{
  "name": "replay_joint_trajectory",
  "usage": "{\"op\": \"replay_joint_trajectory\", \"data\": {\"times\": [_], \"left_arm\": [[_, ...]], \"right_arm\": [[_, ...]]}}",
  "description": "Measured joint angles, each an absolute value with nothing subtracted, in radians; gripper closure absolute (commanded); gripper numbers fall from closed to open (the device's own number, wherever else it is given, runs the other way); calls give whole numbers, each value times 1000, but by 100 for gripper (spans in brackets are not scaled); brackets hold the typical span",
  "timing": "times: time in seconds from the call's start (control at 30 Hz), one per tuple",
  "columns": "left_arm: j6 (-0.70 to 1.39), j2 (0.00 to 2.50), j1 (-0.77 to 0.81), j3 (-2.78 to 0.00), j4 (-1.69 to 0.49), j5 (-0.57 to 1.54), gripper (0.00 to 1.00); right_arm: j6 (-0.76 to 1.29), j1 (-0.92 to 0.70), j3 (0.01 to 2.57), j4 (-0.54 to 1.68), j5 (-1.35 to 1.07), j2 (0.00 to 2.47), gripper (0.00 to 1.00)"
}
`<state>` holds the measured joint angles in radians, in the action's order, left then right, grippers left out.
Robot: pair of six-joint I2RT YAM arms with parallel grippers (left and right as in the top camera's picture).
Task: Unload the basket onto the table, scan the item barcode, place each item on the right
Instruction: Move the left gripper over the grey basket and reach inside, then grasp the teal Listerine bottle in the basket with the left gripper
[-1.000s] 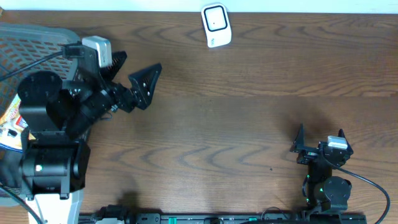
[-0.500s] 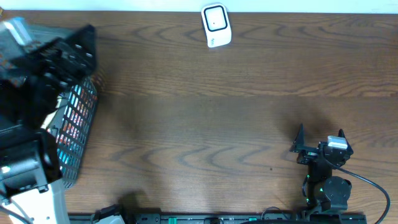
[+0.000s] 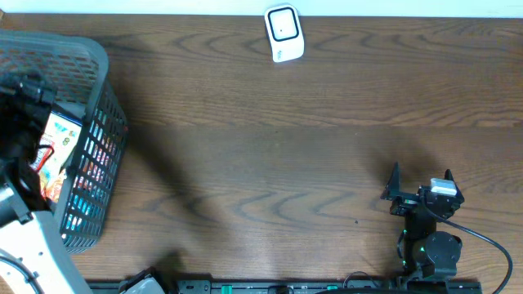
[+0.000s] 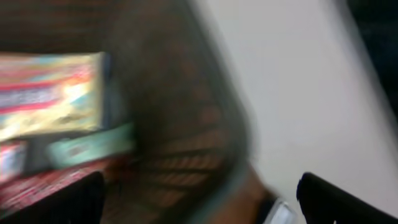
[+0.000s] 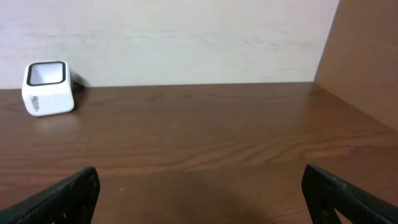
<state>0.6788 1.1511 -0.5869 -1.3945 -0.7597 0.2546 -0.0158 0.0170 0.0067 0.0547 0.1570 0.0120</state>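
A white barcode scanner [image 3: 283,33] stands at the table's far edge; the right wrist view shows the scanner [image 5: 48,88] far left, by the wall. A grey mesh basket [image 3: 102,122] at the left holds colourful packaged items [image 3: 59,151]. My left arm is a dark shape over the basket at the frame's left edge. Its blurred wrist view shows the left gripper [image 4: 199,190] open and empty above the basket rim [image 4: 230,143], with a yellow-red package [image 4: 50,93] and a teal one [image 4: 93,146] inside. My right gripper [image 3: 421,181] rests open and empty near the front right.
A brown wooden table [image 3: 286,163] spans the view. A pale wall [image 5: 186,37] rises behind its far edge. A brown side panel [image 5: 367,56] stands to the right of the right gripper [image 5: 200,177].
My left arm has swung left from over the table to above the basket, uncovering the basket and its items. The right arm has not moved.
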Motion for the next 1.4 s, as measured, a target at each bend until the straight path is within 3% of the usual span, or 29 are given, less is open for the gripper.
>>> {"op": "replay_joint_trajectory", "data": {"times": [0.3,0.73,1.4], "left_arm": [[714,1230,-587,-1394,-875,52,2],[721,1376,-587,-1394,-946,22,2],[941,1639,-587,-1334,-1047,-45,2]], "right_arm": [[-16,17,7,55,157,12,1],[-16,17,7,55,157,12,1],[-16,17,7,55,157,12,1]]}}
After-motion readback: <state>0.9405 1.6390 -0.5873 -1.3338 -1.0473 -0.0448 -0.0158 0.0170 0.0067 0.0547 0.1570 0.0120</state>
